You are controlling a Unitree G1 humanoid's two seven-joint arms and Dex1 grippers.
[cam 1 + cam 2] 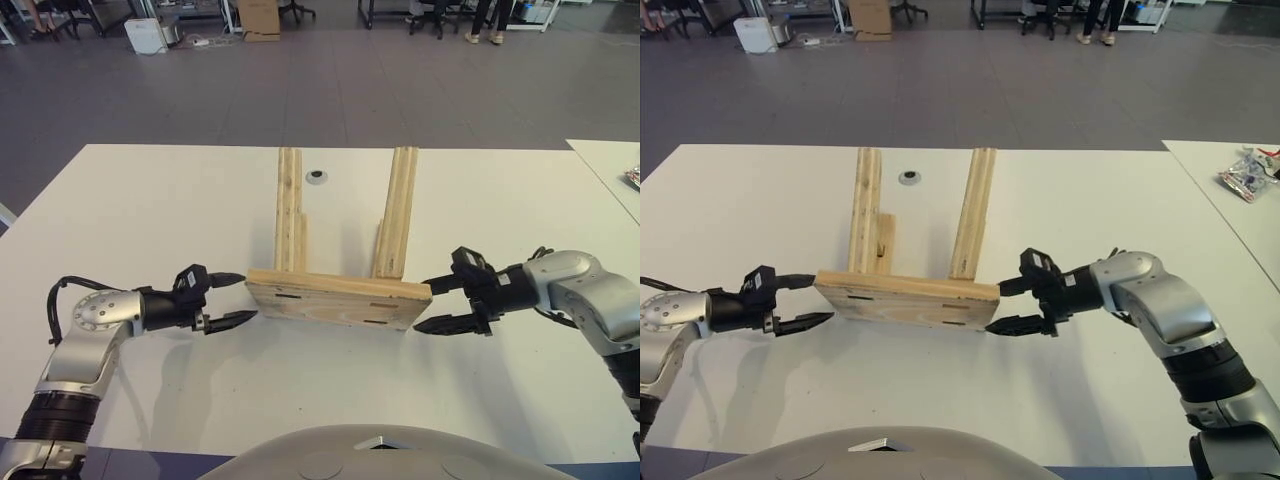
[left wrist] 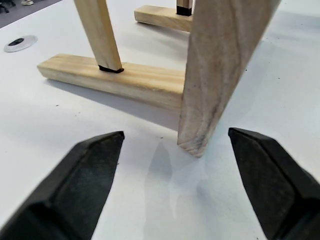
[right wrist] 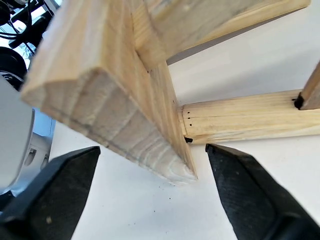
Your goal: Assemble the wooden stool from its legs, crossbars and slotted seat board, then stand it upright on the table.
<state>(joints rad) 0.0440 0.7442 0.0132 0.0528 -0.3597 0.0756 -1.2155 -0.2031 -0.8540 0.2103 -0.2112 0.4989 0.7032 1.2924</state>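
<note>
- Your left gripper (image 1: 248,295) and right gripper (image 1: 420,305) both gape, with the seat board (image 1: 338,300) ends just ahead between their tips.
- Advance, clamp both ends evenly, then swing the legs (image 1: 289,205) downward.

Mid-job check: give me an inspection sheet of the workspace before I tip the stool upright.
Surface: white table, with the stool on it.
Job's things: stool assembled, lying on its side; seat board on edge towards the robot, legs flat, pointing away.
Clutter: small round grommet between the legs.
Grippers: left gripper open at the board's left end; right gripper open at its right end.
Cables: black cable looped at the left arm.
Surroundings: second table to the right with a small item; grey floor behind.
</note>
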